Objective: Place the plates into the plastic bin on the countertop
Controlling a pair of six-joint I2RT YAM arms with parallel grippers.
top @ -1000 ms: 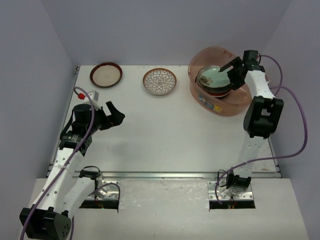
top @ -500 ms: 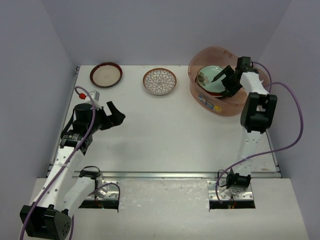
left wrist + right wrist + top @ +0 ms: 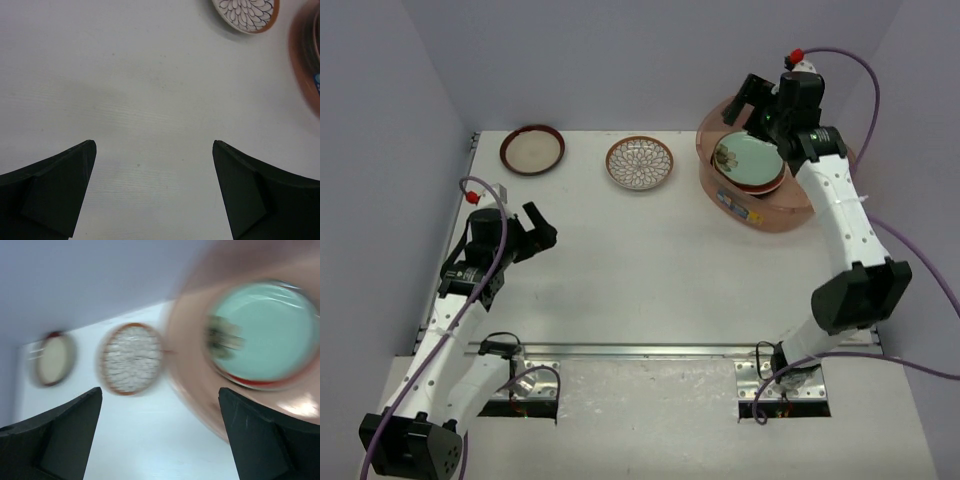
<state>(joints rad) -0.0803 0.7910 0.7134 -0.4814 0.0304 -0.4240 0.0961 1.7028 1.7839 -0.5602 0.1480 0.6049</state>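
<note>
The pinkish plastic bin (image 3: 775, 212) stands at the back right of the countertop (image 3: 650, 260). A stack of plates lies in it, with the mint green plate (image 3: 750, 159) on top, also blurred in the right wrist view (image 3: 262, 332). The brown lattice plate (image 3: 639, 162) and the dark-rimmed cream plate (image 3: 532, 149) lie on the countertop at the back. My right gripper (image 3: 752, 100) is open and empty, raised above the bin's back rim. My left gripper (image 3: 545, 228) is open and empty, low over the left side of the countertop.
The metal rail (image 3: 650, 349) runs along the countertop's front edge. Purple walls close in the left, back and right sides. The bin's wall (image 3: 306, 65) shows at the right edge of the left wrist view, the lattice plate (image 3: 246, 12) at the top.
My right gripper has let go of the mint green plate onto the stack, risen out of the bin and swung up and left. The left gripper shifted slightly left.
</note>
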